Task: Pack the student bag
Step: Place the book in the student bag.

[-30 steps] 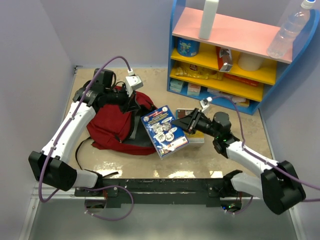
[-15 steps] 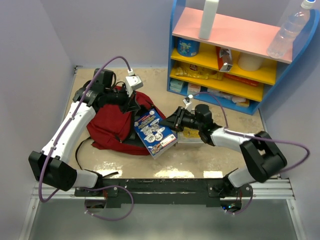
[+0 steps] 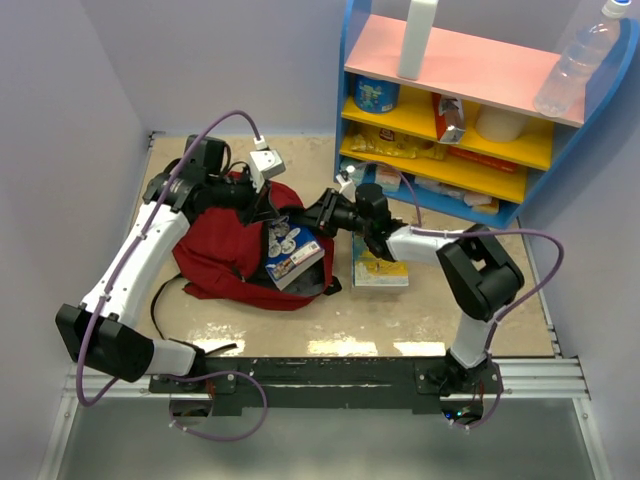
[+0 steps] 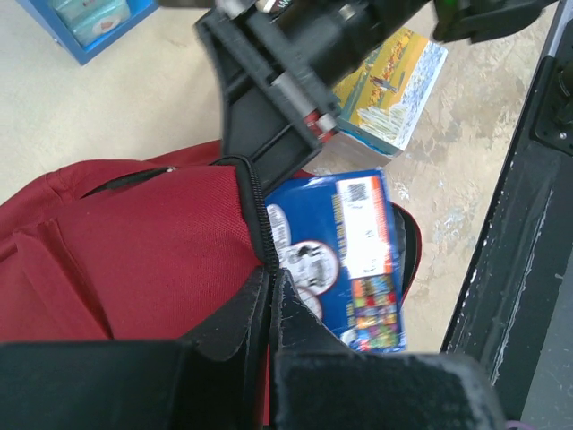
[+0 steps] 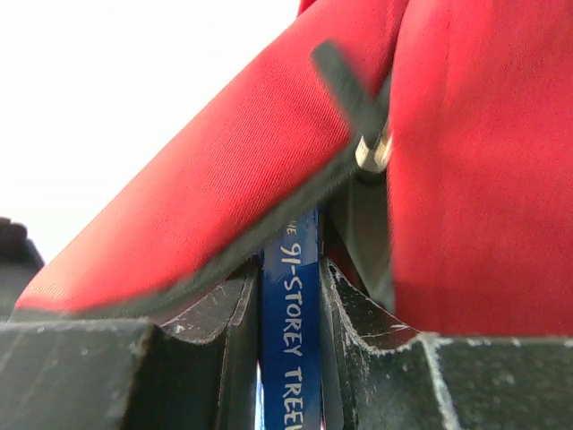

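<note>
1. The left fingers (image 4: 291,309) are pressed tight together on the zip edge of the bag (image 3: 220,255). They pinch the dark rim of its mouth and hold that flap lifted.
2. The bag is dark red with black straps. It lies on the tabletop (image 3: 420,320) directly below and around the left fingers, with its open mouth turned toward the right fingers (image 5: 242,309).
3. The right fingers stand narrow, clamped on a blue book (image 5: 291,260) with one finger against each cover. White printed letters run along the spine between them.
4. From the right fingertips the book reaches forward into the mouth of the bag. In the left wrist view, one part sits under the red flap just beside the left fingers. The part with the barcode and coloured pictures shows outside the rim.
5. The two pairs of fingers are close to each other, with the lifted flap and the book between them. In the right wrist view, red cloth slopes just above the right fingertips and a small zip pull (image 5: 372,150) hangs there.
6. A second book (image 3: 380,265) lies flat on the tabletop behind the right fingers, on the side away from the bag and apart from it.
7. A blue-sided shelf (image 3: 450,110) stands well beyond the right fingers. A tall white bottle (image 3: 415,40) and a clear bottle (image 3: 580,65) stand on its top.
</note>
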Robot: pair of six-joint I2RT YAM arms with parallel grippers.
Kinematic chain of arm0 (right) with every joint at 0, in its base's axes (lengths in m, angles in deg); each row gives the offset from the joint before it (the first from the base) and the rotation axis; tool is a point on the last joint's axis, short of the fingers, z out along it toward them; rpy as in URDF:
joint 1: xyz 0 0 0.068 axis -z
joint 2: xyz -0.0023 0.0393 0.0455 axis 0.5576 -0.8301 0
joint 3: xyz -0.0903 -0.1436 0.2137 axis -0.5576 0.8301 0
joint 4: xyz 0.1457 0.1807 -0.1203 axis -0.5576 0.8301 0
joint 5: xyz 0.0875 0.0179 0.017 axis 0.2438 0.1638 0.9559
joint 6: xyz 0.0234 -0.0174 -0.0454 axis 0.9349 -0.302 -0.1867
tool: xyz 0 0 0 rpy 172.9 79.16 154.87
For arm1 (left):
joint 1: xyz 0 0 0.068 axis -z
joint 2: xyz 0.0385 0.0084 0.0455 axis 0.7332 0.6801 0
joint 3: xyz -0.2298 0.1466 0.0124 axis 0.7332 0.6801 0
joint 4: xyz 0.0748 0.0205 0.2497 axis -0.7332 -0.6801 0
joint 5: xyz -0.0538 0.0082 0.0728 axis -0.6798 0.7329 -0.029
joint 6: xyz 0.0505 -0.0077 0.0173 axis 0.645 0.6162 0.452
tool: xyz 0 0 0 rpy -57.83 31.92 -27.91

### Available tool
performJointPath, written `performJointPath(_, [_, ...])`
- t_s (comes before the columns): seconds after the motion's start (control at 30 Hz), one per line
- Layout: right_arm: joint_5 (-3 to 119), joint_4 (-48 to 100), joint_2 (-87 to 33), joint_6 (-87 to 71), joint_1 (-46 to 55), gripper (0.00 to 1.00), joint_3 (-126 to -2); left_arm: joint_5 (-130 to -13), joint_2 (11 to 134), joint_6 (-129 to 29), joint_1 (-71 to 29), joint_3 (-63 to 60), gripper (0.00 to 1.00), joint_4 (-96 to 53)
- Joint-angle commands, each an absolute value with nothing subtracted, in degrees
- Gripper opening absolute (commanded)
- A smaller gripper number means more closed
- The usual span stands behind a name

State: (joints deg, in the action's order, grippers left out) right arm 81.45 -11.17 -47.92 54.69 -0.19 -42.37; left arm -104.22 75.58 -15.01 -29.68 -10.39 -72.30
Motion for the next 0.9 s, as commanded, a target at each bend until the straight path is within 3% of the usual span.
performJointPath(0.0, [77.6, -16.8, -51.4, 57.6, -2.2, 0.0, -51.7, -105.7, 74.6, -14.6, -29.7, -13.6, 0.0, -73.1])
performJointPath(0.23, [58.9, -14.6, -51.7, 55.4, -7.8, 0.0, -51.2, -104.9, 73.8, -14.0, -29.7, -14.1, 0.0, -74.1])
performJointPath(0.5, [22.1, -9.4, -50.0, 53.1, -19.4, 0.0, -53.2, -105.1, 73.5, -14.0, -29.6, -14.6, 0.0, -74.7])
performJointPath(0.7, [14.2, -7.5, -53.9, 58.9, -23.5, 0.01, -58.2, -104.6, 73.0, -13.4, -29.7, -13.8, 0.0, -74.8])
performJointPath(0.77, [13.9, -7.0, -54.9, 59.5, -23.9, 0.12, -59.2, -104.9, 72.9, -13.4, -29.7, -13.2, 0.0, -74.6])
performJointPath(0.8, [14.3, -6.0, -55.3, 58.7, -24.0, 0.35, -59.8, -105.0, 72.8, -13.4, -29.7, -12.7, 0.0, -74.4])
performJointPath(0.87, [15.7, -3.1, -54.9, 58.0, -24.0, 0.61, -61.0, -105.1, 72.6, -13.4, -29.7, -12.2, 0.0, -74.0])
